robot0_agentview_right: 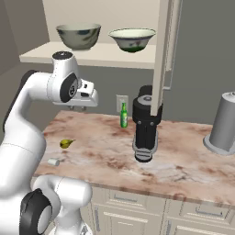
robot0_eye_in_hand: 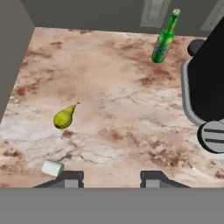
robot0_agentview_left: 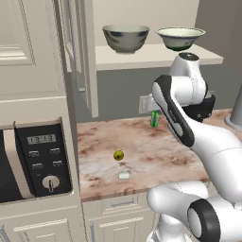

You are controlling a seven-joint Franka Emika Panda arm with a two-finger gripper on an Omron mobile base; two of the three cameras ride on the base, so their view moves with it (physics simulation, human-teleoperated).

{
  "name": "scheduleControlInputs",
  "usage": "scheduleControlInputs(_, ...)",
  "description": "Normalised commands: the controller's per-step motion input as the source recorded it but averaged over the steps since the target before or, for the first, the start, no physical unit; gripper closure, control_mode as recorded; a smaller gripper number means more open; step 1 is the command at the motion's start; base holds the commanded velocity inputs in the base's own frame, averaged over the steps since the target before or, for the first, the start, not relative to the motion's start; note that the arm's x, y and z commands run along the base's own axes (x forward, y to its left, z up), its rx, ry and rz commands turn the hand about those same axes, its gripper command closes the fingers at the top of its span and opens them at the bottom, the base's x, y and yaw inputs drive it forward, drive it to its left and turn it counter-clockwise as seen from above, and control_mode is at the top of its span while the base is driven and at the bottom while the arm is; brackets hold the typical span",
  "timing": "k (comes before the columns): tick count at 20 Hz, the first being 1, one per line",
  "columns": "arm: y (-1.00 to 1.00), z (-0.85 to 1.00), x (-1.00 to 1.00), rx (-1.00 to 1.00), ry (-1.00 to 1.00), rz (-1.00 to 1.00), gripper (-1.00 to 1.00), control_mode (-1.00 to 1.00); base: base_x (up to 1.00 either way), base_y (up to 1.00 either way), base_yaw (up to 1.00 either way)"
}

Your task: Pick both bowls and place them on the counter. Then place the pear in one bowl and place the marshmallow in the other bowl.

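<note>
Hand view: gripper (robot0_eye_in_hand: pixel 111 177) empty, finger tips apart, above the counter (robot0_eye_in_hand: pixel 122 105); nearest lies the marshmallow (robot0_eye_in_hand: pixel 52 168), the pear (robot0_eye_in_hand: pixel 64 116) just beyond it, the green bottle (robot0_eye_in_hand: pixel 165 38) far behind the pear. In the base views, the grey-green bowl (robot0_agentview_left: pixel 125 37) and the shallower bowl (robot0_agentview_left: pixel 180 37) sit on the cream shelf (robot0_agentview_left: pixel 156 56). Judged barely begun: neither bowl fetched down, both foods unplaced.

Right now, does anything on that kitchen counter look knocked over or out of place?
Nothing looks spilled or damaged. The pear and marshmallow lie loose on the counter, the green bottle stands upright, and both bowls sit level on the shelf.
</note>
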Motion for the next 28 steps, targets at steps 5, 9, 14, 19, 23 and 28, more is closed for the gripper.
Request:
scheduleControlInputs(5,0.07,0.00,-0.04,0.00,-0.08,0.07,-1.00,-1.00,0.00,0.00,0.00)
scheduleControlInputs(9,0.04,0.16,-0.15,-0.02,-0.25,0.23,-1.00,-1.00,0.00,0.00,0.00)
scheduleControlInputs(14,-0.02,0.32,-0.31,-0.03,-0.35,0.24,-1.00,-1.00,0.00,0.00,0.00)
scheduleControlInputs(19,-0.12,0.31,-0.14,-0.18,-0.35,0.17,-1.00,-1.00,0.00,0.00,0.00)
scheduleControlInputs(23,-0.03,0.33,-0.06,-0.28,-0.30,0.06,-1.00,-1.00,0.00,0.00,0.00)
scheduleControlInputs(28,0.00,0.40,0.00,-0.31,-0.17,0.00,-1.00,-1.00,0.00,0.00,0.00)
